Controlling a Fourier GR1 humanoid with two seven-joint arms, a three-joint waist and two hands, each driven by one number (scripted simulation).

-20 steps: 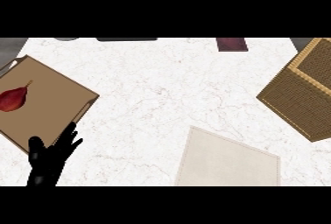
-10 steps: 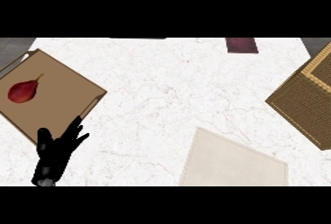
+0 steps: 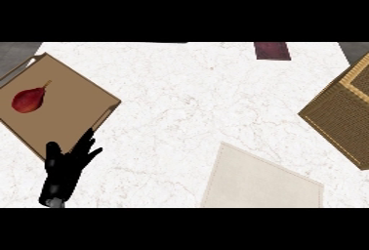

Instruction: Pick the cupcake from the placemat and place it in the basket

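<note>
This is a home kitchen. The worktop point(image 3: 194, 97) is white marbled stone with faint veins, the kind found on a kitchen counter. A brown wooden tray point(image 3: 69, 105) sits at the left with a red pear point(image 3: 30, 99) lying on it. A woven basket point(image 3: 346, 117) stands at the right edge, and a pale cloth placemat point(image 3: 263, 183) lies near the front, laid out as for a meal.

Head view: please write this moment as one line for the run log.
left robot hand: open, resting by tray | right: not in view | placemat: no cupcake visible | basket: right edge
</note>
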